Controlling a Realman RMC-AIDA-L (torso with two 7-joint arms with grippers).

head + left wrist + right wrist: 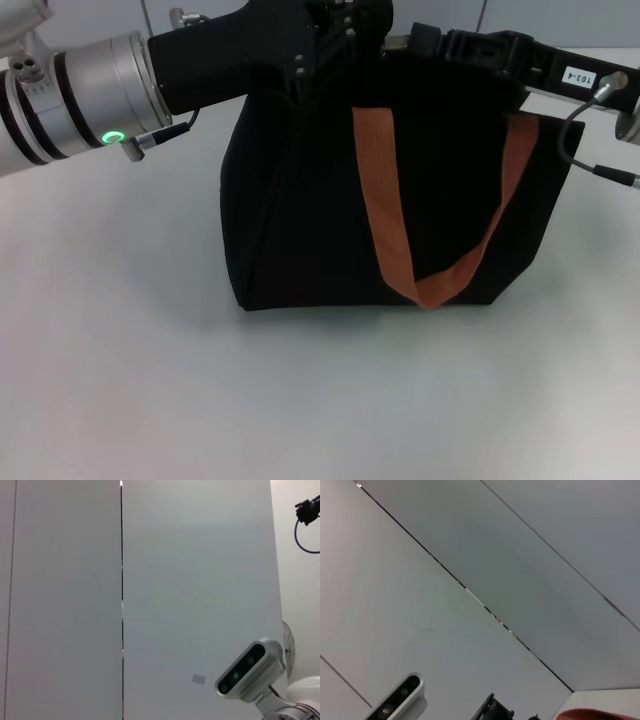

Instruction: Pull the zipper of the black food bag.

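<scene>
The black food bag stands upright in the middle of the white table, with one orange handle hanging down its front face. My left gripper reaches in from the left and sits at the bag's top edge, near the middle. From the right, my right gripper comes to the same top edge, close beside the left one. Both black gripper bodies merge with the black fabric there. The zipper is hidden behind them. A sliver of orange strap shows in the right wrist view.
Bare white table spreads in front of the bag and to its left. Grey cables loop off the right arm beside the bag's right edge. Both wrist views show mostly wall panels and the robot's head camera.
</scene>
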